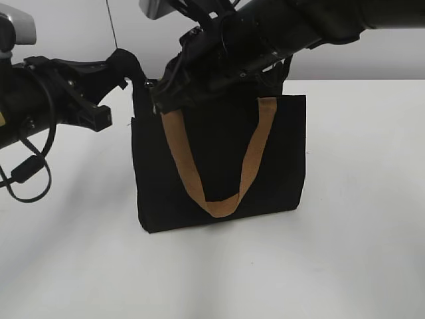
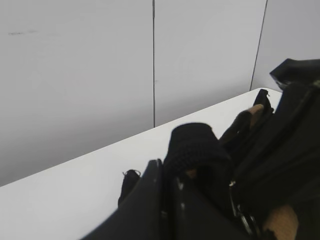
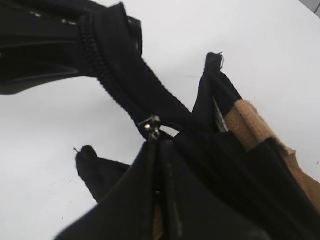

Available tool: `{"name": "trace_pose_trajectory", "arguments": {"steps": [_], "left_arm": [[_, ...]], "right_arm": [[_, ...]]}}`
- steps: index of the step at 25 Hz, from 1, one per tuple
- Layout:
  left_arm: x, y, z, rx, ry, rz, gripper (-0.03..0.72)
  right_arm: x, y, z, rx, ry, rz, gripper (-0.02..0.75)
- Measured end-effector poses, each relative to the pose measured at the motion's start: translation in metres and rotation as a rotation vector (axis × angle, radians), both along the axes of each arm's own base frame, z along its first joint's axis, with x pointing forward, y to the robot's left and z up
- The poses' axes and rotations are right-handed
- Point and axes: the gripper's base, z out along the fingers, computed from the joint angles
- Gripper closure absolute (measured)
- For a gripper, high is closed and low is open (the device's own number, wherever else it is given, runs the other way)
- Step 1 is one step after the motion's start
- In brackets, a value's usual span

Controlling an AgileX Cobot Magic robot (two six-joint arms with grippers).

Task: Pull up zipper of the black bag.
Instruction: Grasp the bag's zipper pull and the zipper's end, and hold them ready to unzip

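Observation:
The black bag [image 1: 219, 166] stands upright on the white table, a tan handle [image 1: 216, 199] hanging down its front. My left gripper [image 1: 123, 70] is shut on the black fabric end of the zip track at the bag's top left corner; it also shows in the left wrist view [image 2: 172, 172]. My right gripper [image 1: 163, 100] reaches across to the top left of the bag. In the right wrist view its fingers [image 3: 159, 145] are shut on the pull tab of the silver zipper [image 3: 151, 124], on the black zip track [image 3: 110, 75].
The white table [image 1: 352, 232] spreads around the bag, with a grey wall behind. The two arms meet at the bag's top left corner. A loose black cable [image 1: 26, 173] hangs under the left arm.

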Motion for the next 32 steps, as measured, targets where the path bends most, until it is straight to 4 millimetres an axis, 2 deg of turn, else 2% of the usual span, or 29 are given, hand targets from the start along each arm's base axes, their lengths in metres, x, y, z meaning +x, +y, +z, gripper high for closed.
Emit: {"name": "trace_pose_trajectory", "arguments": {"steps": [10,21,32], "left_arm": [[0.0,0.001,-0.003,0.016,0.026,0.011,0.695],[0.003,0.008,-0.011,0.013,0.14,0.11,0.697],[0.004,0.011,-0.015,0.04,0.172,0.133,0.697]], "right_arm": [[0.0,-0.001,-0.001,-0.02,-0.012,0.011,0.738],[0.001,-0.011,0.012,-0.016,-0.04,0.0,0.738],[0.0,-0.012,0.012,-0.018,-0.029,0.009,0.738]]}}
